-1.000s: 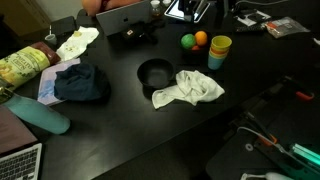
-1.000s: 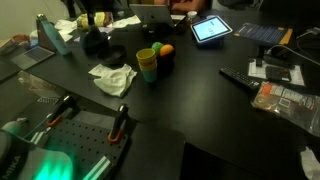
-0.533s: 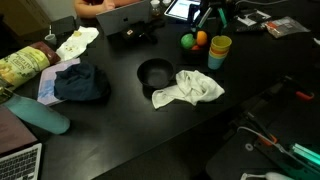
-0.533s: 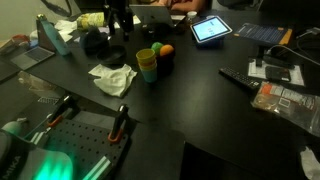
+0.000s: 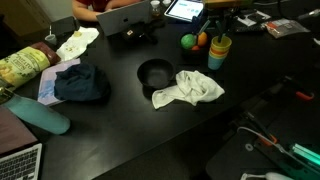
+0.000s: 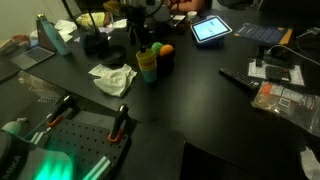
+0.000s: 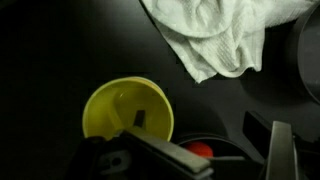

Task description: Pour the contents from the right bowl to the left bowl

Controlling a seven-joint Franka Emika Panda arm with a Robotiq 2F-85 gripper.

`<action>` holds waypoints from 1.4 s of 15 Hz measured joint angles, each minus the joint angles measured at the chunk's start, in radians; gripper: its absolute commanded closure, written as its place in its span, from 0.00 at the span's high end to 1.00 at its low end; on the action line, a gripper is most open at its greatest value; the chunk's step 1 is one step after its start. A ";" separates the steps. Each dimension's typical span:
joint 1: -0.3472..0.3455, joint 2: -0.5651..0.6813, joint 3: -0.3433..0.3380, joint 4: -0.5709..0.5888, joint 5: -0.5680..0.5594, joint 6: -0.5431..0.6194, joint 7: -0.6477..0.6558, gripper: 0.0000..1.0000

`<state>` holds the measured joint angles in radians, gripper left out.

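Observation:
The small right bowl (image 5: 194,48) is hard to make out against the black table. It holds the green ball (image 5: 187,41) and the orange ball (image 5: 200,38), next to a yellow cup (image 5: 219,50). The wider left bowl (image 5: 155,73) sits empty nearer the table's middle, beside a white cloth (image 5: 190,88). My gripper (image 5: 213,28) hangs just above the cup and balls. In the wrist view its open fingers (image 7: 215,160) straddle the small bowl's rim (image 7: 222,140), with a small red ball (image 7: 200,150) between them. The green and orange balls are hidden there.
A tablet (image 5: 183,9) and laptop (image 5: 125,17) stand at the back. A dark blue cloth (image 5: 80,83), a snack bag (image 5: 22,66) and a teal bottle (image 5: 40,117) lie to one side. The yellow cup (image 7: 125,110) is close beside my finger.
My arm has come from the back of the table toward the cup and balls and has lowered over them. The bowls, balls and cloth have not moved.

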<state>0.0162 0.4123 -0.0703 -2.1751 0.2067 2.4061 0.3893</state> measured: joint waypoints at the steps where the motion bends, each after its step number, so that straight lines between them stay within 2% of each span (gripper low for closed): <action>1: 0.004 0.012 -0.010 0.010 -0.016 0.004 0.023 1.00; 6: 0.029 -0.037 -0.067 0.018 -0.148 -0.073 0.125 1.00; 10: 0.029 -0.088 -0.079 0.027 -0.197 -0.095 0.155 1.00; 21: 0.037 0.098 -0.105 0.113 -0.298 0.109 0.242 1.00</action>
<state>0.0528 0.5105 -0.1751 -2.0624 -0.0918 2.5147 0.6316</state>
